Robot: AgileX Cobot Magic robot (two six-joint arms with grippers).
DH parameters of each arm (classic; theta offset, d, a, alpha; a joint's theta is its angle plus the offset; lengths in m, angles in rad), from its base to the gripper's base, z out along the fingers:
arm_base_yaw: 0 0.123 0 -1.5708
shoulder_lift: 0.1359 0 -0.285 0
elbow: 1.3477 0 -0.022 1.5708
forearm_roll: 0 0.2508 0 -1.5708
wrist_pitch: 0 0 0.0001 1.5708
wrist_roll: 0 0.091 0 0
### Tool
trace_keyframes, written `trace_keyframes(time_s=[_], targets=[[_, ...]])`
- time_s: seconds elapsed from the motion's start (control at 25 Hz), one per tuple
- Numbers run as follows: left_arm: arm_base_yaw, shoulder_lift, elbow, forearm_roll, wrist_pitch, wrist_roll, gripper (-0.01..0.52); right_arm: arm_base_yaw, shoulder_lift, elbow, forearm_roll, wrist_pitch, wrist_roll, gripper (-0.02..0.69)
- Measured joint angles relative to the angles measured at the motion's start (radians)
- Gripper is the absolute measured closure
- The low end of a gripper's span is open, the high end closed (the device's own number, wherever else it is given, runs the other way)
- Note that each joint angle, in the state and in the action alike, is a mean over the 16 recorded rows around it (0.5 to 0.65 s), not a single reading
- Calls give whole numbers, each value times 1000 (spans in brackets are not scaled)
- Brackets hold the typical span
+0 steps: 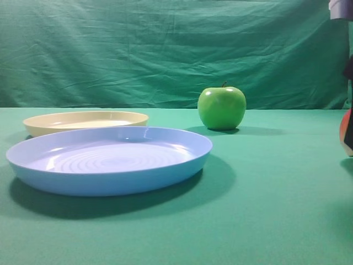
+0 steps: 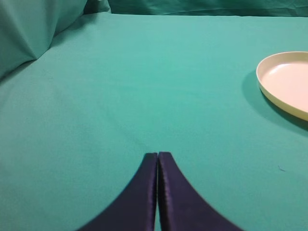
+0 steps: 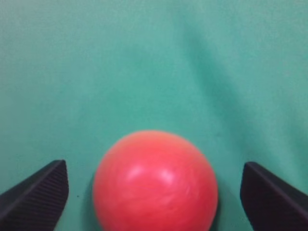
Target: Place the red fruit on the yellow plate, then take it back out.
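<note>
The red fruit (image 3: 155, 187) rests on the green cloth, seen from above in the right wrist view. My right gripper (image 3: 154, 166) stands open around it, with a gap of cloth between the fruit and each dark finger. In the exterior high view only a sliver of the red fruit (image 1: 347, 132) shows at the right edge. The yellow plate (image 1: 38, 128) sits empty at the far left, behind the blue plate. My left gripper (image 2: 158, 155) is shut on nothing, low over bare cloth, with the yellow plate (image 2: 269, 94) off to its right.
A large light blue plate (image 1: 110, 179) stands empty at the front left. A shiny green apple (image 1: 222, 107) stands upright behind the middle of the table. A green cloth backdrop (image 1: 165, 49) hangs behind.
</note>
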Motion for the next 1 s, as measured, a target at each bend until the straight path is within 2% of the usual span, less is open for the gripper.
trace_keyframes(time_s=[0.12, 0.4, 0.64, 0.8, 1.0], targets=[[0, 0, 0, 0, 0, 0, 514, 0, -43, -65, 0, 136, 4, 130], [0, 0, 0, 0, 0, 0, 514, 0, -201, -183, 12, 413, 18, 399], [0, 0, 0, 0, 0, 0, 514, 0, -385, -217, 38, 542, 32, 599], [0, 0, 0, 0, 0, 0, 514, 0, -525, -219, 62, 593, 38, 658], [0, 0, 0, 0, 0, 0, 514, 0, -697, -219, 96, 653, 40, 665]])
